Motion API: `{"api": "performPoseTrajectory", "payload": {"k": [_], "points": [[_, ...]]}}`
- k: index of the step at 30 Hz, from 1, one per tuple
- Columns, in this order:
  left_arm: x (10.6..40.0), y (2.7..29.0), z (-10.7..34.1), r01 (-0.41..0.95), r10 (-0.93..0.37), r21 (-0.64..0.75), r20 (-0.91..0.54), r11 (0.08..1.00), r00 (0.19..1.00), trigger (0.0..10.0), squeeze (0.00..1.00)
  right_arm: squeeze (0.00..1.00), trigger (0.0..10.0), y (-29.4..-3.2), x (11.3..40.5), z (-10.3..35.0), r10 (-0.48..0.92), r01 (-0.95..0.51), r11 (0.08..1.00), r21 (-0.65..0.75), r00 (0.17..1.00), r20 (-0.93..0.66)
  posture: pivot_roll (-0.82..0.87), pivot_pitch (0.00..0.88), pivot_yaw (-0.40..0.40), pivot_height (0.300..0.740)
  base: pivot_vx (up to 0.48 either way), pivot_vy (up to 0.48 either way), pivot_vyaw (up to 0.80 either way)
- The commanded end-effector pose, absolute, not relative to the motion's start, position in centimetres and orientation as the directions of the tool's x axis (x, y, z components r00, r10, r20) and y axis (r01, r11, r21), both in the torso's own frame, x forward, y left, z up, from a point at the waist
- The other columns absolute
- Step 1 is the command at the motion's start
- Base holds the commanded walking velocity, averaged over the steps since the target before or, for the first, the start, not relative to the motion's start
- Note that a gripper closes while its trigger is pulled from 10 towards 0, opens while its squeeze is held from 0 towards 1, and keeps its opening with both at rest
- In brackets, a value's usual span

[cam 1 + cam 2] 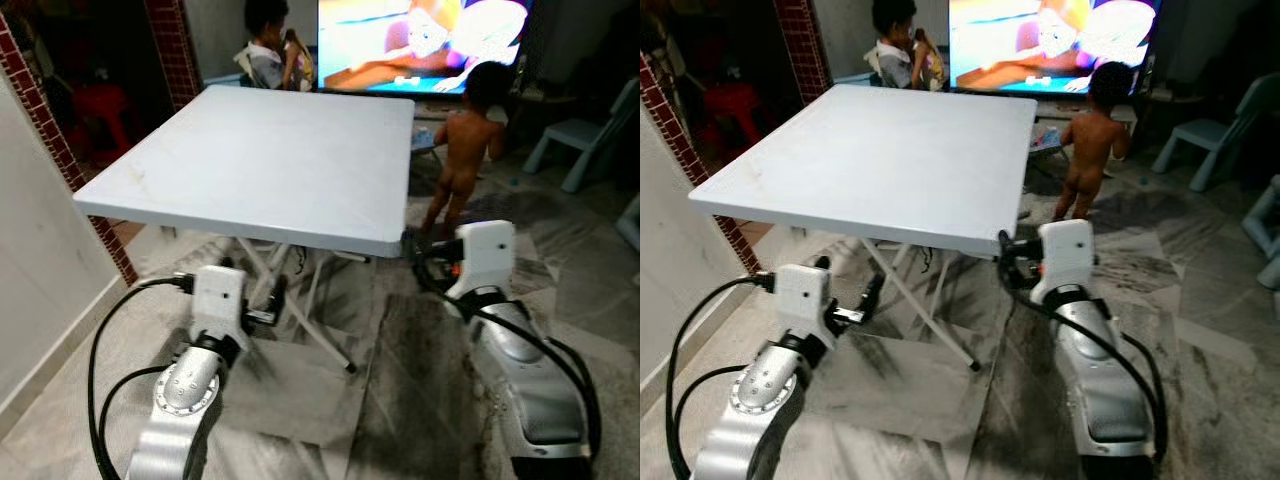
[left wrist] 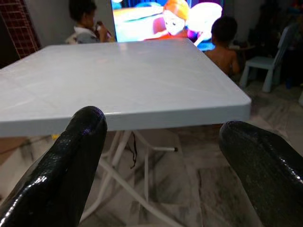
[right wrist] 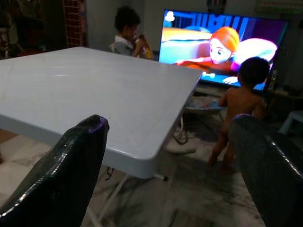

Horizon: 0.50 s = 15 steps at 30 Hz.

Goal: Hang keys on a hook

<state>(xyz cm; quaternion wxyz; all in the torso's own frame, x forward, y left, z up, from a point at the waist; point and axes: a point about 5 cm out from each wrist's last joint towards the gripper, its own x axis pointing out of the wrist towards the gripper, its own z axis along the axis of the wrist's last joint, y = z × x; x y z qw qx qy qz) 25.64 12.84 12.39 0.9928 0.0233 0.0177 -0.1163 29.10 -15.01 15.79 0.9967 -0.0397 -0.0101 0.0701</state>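
Note:
A white folding table [image 1: 260, 150] stands right in front of me with a bare top. My left gripper [image 1: 268, 298] is held low at the table's near edge, by its crossed legs. In the left wrist view it [image 2: 163, 127] is open, nothing between its black fingers [image 2: 75, 156]. My right gripper [image 1: 415, 250] sits at the table's near right corner. In the right wrist view it [image 3: 170, 125] is open too, its fingers [image 3: 71, 165] framing that corner.
A lit television [image 1: 420, 40] is behind the table. One person [image 1: 265, 50] sits at the far edge; another [image 1: 468, 140] stands on the right by the screen. Pale blue chair [image 1: 585, 140] far right. Brick-edged wall [image 1: 50, 150] close on the left.

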Motion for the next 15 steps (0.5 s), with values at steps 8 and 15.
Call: {"api": "performPoseTrajectory", "payload": {"k": [8, 15], "points": [[25.75, 13.51, 12.33, 0.206, -0.205, 0.039, -0.044, 0.978, 0.978, 10.0, 0.0, 0.0, 10.0, -14.42, 29.27, 16.15, 0.154, -0.152, 0.985, -0.079, 0.988, 0.022, 0.03, 0.0, 0.034, 0.74, 0.0, 0.0, -0.78], [25.95, 13.7, 12.41, 0.19, -0.189, 0.039, -0.036, 0.981, 0.981, 10.0, 0.0, 0.0, 10.0, -14.53, 29.32, 16.19, 0.151, -0.149, 0.985, -0.083, 0.988, 0.021, 0.02, 0.0, 0.032, 0.74, 0.0, 0.0, -0.78]]}}
